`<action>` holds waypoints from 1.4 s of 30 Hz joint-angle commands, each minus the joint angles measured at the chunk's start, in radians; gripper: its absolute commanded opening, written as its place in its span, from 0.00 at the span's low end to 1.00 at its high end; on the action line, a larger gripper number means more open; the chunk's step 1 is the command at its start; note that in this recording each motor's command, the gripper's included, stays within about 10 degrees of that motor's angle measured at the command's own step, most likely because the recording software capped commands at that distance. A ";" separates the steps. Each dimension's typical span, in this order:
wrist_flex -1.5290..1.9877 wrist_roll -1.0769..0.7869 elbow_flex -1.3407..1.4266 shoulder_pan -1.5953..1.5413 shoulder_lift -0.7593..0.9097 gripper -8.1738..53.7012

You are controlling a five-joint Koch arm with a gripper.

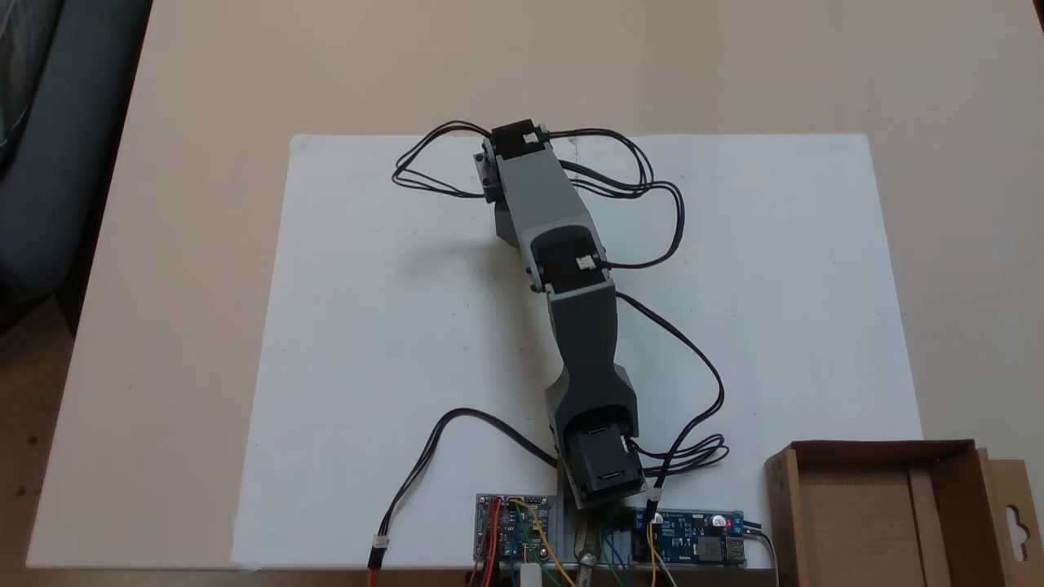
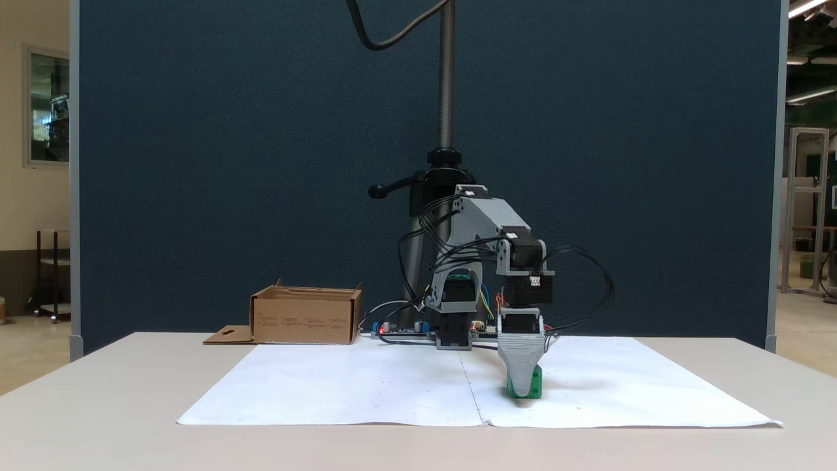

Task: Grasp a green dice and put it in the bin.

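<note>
You won't find any text you can read here; the bin [image 2: 306,316] carries rows of small dark print on its side wall, too small to make out; the circuit boards [image 1: 689,540] by the arm's base show markings too fine to read.

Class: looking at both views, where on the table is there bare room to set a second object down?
White paper is bare between its left edge and the arm. It is crowded along the near edge: circuit boards, cables, the bin.
</note>
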 commanded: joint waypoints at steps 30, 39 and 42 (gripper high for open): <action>0.003 -0.034 -0.006 0.011 0.006 0.78; 0.005 -0.034 0.000 -0.003 0.006 0.78; 0.005 -0.034 0.000 -0.008 0.006 0.78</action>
